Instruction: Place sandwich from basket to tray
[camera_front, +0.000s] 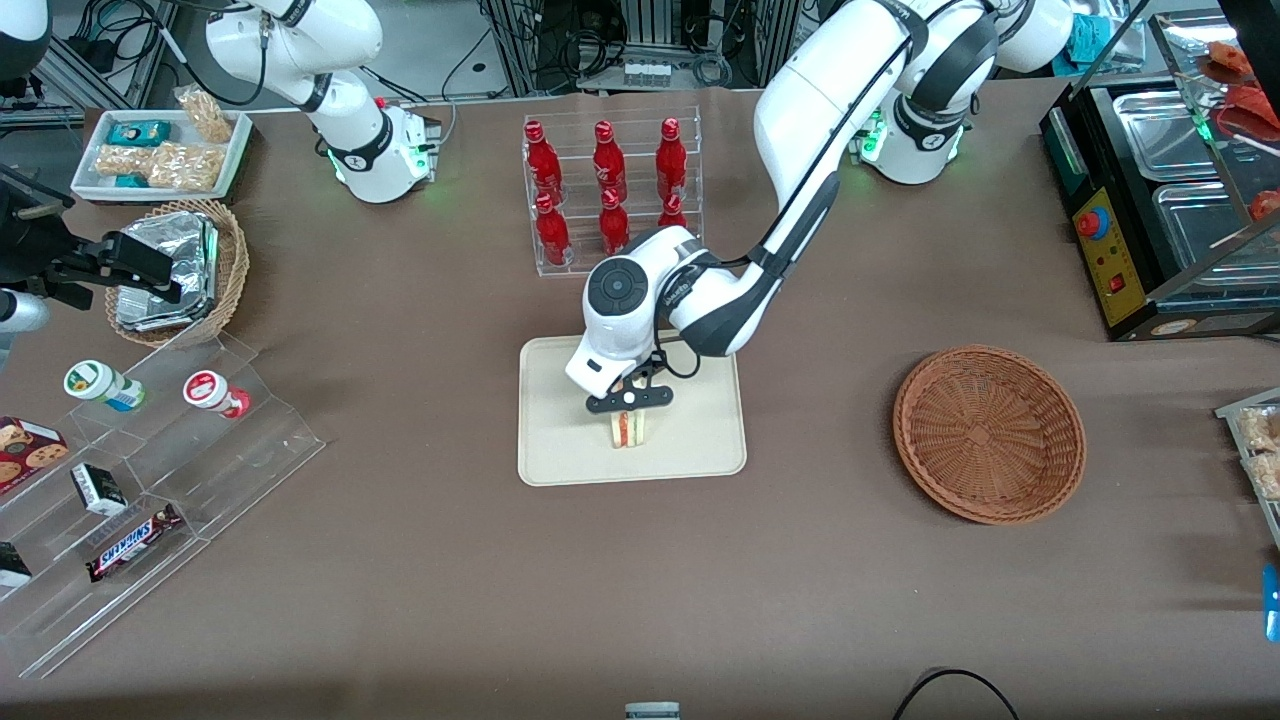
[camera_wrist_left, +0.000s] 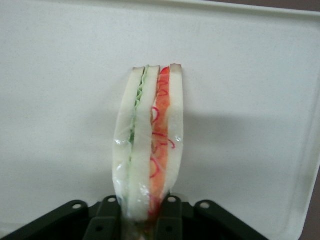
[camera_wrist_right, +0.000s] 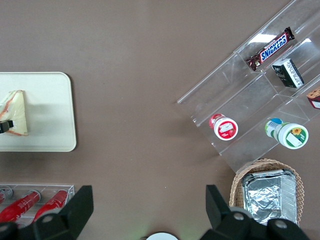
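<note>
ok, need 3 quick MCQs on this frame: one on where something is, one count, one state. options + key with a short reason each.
1. Where is the sandwich?
A. in the basket
B. over the tray, between the gripper's fingers
C. on the bare tablecloth

2. How many red bottles stand in the clear rack?
A. four
B. six
C. eight

3. What state is the basket in?
A. empty
B. holding the sandwich
C. tipped over

Key:
1. B: the gripper is opening to release the sandwich, which is upright over the tray; whether it touches the tray yet is unclear.
2. B: two rows of three bottles.
3. A: only bare wicker shows inside, and it sits flat on the table toward the working arm's end.
</note>
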